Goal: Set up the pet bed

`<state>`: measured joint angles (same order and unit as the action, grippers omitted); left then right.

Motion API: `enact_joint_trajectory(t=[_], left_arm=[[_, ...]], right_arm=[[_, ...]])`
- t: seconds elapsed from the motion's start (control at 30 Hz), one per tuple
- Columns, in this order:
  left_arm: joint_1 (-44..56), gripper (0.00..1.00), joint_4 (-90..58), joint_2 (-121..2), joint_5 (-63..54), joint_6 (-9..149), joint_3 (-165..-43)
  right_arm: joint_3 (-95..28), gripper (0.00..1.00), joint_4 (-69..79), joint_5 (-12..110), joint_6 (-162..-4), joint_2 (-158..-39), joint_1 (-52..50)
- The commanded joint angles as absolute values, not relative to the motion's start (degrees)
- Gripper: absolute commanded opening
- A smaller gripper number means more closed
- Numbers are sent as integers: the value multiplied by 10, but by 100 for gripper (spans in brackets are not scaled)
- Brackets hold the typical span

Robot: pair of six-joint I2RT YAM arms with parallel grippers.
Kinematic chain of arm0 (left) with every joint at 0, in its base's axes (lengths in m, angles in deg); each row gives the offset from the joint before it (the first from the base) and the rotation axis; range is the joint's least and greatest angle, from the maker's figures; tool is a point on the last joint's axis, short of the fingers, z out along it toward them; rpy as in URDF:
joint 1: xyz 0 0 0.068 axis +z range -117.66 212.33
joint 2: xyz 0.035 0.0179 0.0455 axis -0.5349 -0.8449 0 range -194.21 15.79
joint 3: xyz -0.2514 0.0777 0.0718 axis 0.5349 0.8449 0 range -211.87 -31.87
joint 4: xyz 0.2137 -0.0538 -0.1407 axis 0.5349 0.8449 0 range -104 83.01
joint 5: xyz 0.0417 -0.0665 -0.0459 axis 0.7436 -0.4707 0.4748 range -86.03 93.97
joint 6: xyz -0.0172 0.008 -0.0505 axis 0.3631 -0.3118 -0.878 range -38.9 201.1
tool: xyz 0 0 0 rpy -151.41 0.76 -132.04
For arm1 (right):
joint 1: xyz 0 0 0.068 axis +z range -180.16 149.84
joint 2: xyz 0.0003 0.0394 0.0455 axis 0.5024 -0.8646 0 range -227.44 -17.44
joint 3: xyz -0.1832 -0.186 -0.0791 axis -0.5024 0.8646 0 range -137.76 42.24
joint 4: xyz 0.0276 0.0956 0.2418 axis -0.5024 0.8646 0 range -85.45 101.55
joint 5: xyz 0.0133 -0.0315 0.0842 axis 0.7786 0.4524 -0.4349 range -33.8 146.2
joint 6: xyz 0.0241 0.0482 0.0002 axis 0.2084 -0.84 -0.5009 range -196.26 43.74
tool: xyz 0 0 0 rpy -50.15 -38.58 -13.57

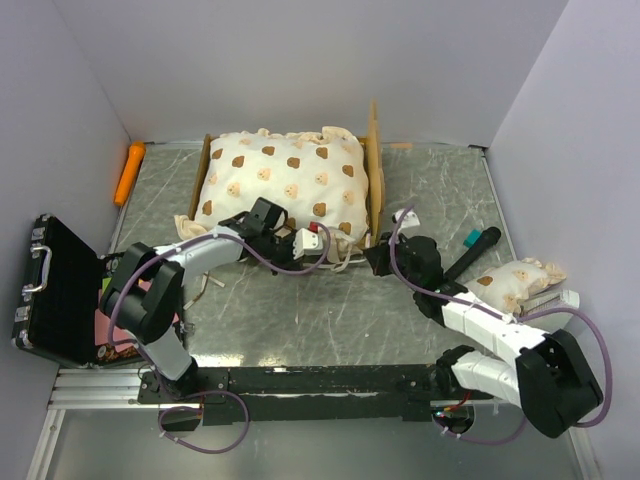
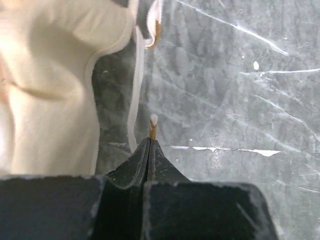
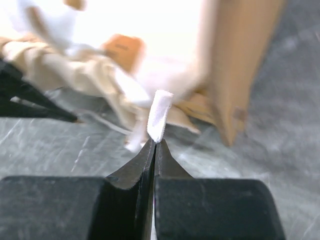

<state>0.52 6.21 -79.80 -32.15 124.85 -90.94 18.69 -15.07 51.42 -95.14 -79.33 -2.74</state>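
Left gripper (image 2: 151,142), jaws pinched tight, and there's a thin white-tipped strip (image 2: 153,121) poking out from between the tips, low over the table (image 2: 240,100). Right gripper (image 3: 155,145), same story: jaws together, clamped on a white ribbon (image 3: 159,115) that stands up from the tips. Out from there, both sit at the near edge of the bed (image 1: 207,160), the left by the mattress (image 1: 285,180) ruffle, the right just off the near end of the headboard (image 1: 376,170). The bed lies at the far middle of the table, headboard on its right side, mattress lying in the frame. The pillow (image 1: 515,280) is well apart, down on the right beside the right arm. A marker (image 1: 478,250) lies near it. Far left, an open black case (image 1: 55,290); an orange thing (image 1: 130,172) in the far left corner.
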Motion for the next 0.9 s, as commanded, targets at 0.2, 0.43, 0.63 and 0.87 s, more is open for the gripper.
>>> enact_joint_trajectory(t=[0.2,0.43,0.63,0.87], left_arm=[[5,1,54,-782,-340,1251,-910],[-3,1,70,-771,-335,1280,-875],[-18,1,110,-746,-300,1322,-820],[-36,1,125,-746,-252,1341,-804]], right_arm=[[-21,0,-39,598,-785,-802,5],[-139,0,-1,610,-726,-869,-34],[-215,0,37,644,-690,-919,-55],[-252,0,44,635,-682,-913,-76]])
